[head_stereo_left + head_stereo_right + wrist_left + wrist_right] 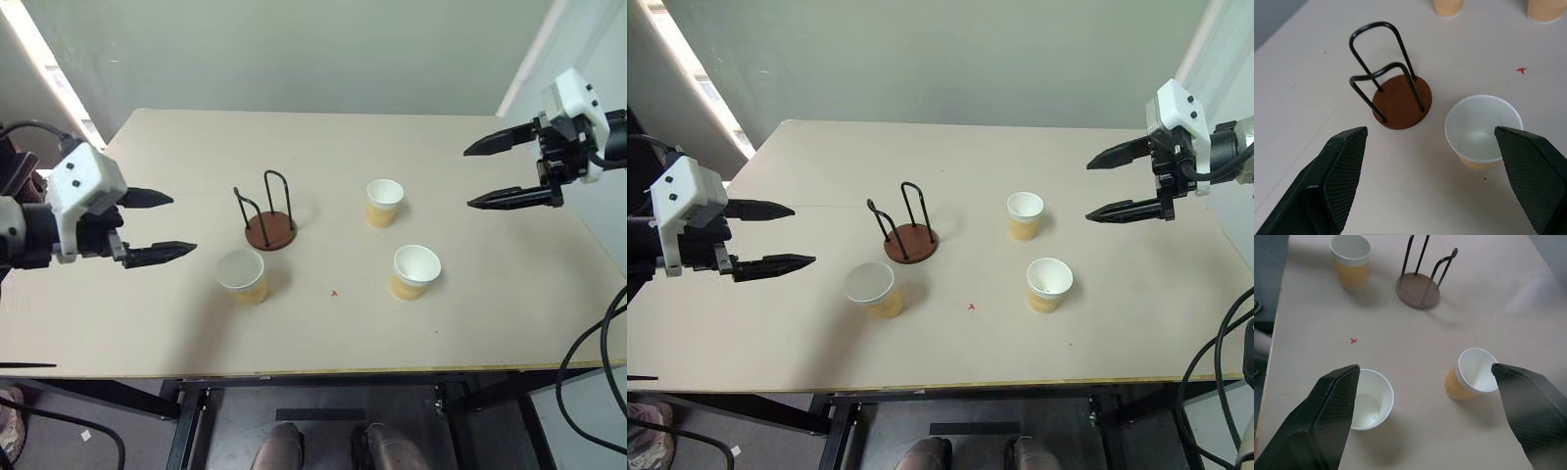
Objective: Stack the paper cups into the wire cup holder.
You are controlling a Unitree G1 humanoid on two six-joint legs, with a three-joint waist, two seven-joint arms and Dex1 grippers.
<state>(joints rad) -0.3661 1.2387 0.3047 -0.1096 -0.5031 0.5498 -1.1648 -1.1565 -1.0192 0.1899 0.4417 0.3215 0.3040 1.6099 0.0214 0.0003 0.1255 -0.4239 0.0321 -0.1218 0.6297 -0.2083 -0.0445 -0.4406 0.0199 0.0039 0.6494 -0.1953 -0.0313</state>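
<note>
Three paper cups stand upright on the table, white inside with tan ribbed sleeves: one (242, 274) just in front of the wire cup holder (269, 230), one (384, 202) to its right, one (415, 270) nearer the front on the right. The holder has a reddish-brown disc base and two black wire loops, with nothing in it. My left gripper (157, 226) hovers open over the table's left side, left of the holder and the nearest cup (1483, 132). My right gripper (492, 173) hangs open above the right side, right of the two right-hand cups (1471, 373) (1369, 399).
The beige table (323, 333) has a small red mark (334, 292) near its middle front. Black cables (598, 372) hang past the right front corner. A pale wall lies behind the far edge.
</note>
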